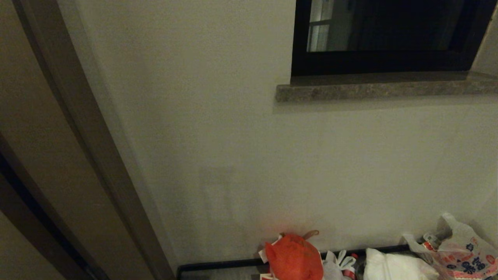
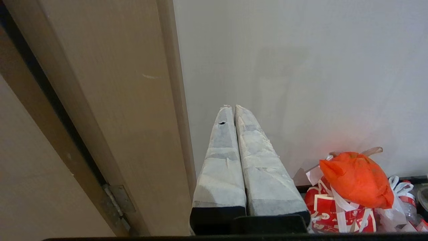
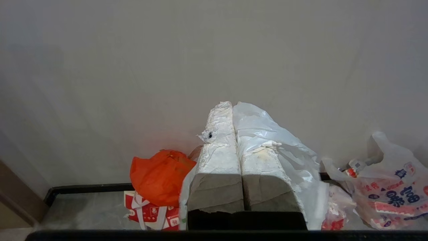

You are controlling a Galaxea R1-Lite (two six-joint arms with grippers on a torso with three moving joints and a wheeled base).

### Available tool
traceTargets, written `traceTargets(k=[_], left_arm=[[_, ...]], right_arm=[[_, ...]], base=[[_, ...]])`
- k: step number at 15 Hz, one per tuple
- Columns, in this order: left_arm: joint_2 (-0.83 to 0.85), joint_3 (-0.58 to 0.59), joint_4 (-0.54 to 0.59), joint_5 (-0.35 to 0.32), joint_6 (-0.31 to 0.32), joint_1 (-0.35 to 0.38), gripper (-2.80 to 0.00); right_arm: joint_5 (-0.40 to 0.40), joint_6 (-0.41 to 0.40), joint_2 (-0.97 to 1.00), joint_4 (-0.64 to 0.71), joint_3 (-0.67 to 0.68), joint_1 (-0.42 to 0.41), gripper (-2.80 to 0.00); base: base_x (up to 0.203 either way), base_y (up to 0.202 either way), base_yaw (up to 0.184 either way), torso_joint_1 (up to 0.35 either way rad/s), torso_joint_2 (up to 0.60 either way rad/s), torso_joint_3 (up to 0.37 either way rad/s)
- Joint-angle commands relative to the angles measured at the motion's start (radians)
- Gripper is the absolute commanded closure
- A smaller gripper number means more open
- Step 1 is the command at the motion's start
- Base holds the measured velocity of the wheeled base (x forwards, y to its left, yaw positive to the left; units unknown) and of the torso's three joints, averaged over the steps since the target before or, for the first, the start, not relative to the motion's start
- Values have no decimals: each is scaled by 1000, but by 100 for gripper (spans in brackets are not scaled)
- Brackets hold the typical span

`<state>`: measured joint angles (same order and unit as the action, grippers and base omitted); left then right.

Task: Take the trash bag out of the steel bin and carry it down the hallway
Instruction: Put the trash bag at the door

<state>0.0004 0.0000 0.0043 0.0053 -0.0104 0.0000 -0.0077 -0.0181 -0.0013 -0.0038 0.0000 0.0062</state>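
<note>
The steel bin is in no view; against the pale wall (image 1: 233,155) lie an orange bag (image 1: 293,258) and a printed white bag (image 1: 463,251). The right gripper (image 3: 232,104) is clamped on the trash bag (image 3: 287,157); the left gripper (image 2: 233,107) is pressed together, empty. Carry it high, clear of that clutter.

Matt plastered wall (image 1: 233,155), rough stone sill (image 1: 385,91), crinkly orange plastic bag (image 1: 293,256), taped fingers (image 2: 222,167)

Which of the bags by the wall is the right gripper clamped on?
The trash bag, thin whitish plastic draped over the right gripper. The orange bag and printed white bag lie apart on the floor.
</note>
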Motion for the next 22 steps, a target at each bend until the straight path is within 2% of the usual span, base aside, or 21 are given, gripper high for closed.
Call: traceTargets(k=[1, 8, 22], left_arm=[[0, 2, 0, 1, 1, 0, 0], [0, 2, 0, 1, -1, 2, 0], [0, 2, 0, 1, -2, 2, 0]], right_arm=[[0, 1, 0, -1, 0, 0, 0], [0, -10, 0, 1, 0, 0, 0], [4, -13, 0, -2, 0, 0, 0]], base=[[0, 0, 0, 0, 0, 0], [0, 0, 0, 1, 0, -12], [0, 0, 0, 2, 3, -188]])
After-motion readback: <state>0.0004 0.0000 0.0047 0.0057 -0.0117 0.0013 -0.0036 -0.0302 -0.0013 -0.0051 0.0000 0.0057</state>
